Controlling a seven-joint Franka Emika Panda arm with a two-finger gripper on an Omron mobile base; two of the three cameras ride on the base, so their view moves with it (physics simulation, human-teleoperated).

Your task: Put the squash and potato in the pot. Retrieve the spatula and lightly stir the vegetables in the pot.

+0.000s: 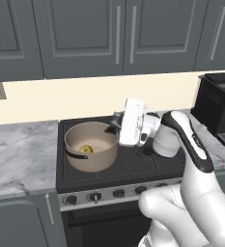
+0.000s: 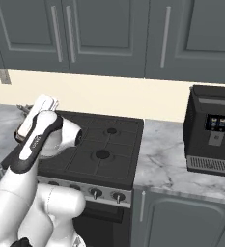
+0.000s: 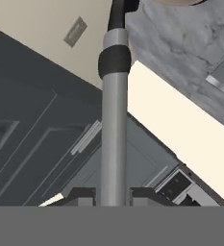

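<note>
The beige pot (image 1: 91,153) stands on the stove's left front burner, with the small yellow squash (image 1: 86,149) lying on its pale bottom. The potato is hidden from view. My gripper (image 1: 116,120) hangs over the pot's right rim, turned sideways, and is shut on the spatula (image 1: 109,129), whose dark end reaches over the pot. In the hand view the spatula's grey handle (image 3: 114,125) runs straight up from between my gripper (image 3: 113,197) to a dark collar and a dark end near the pot's rim (image 3: 176,1). In the right base view my hand (image 2: 39,113) sits at the left.
The black stove (image 1: 133,164) (image 2: 104,144) has knobs along its front edge. A black coffee machine (image 1: 217,108) (image 2: 211,128) stands on the marble counter to the right. More marble counter (image 1: 20,149) lies left of the stove. Grey cabinets hang above.
</note>
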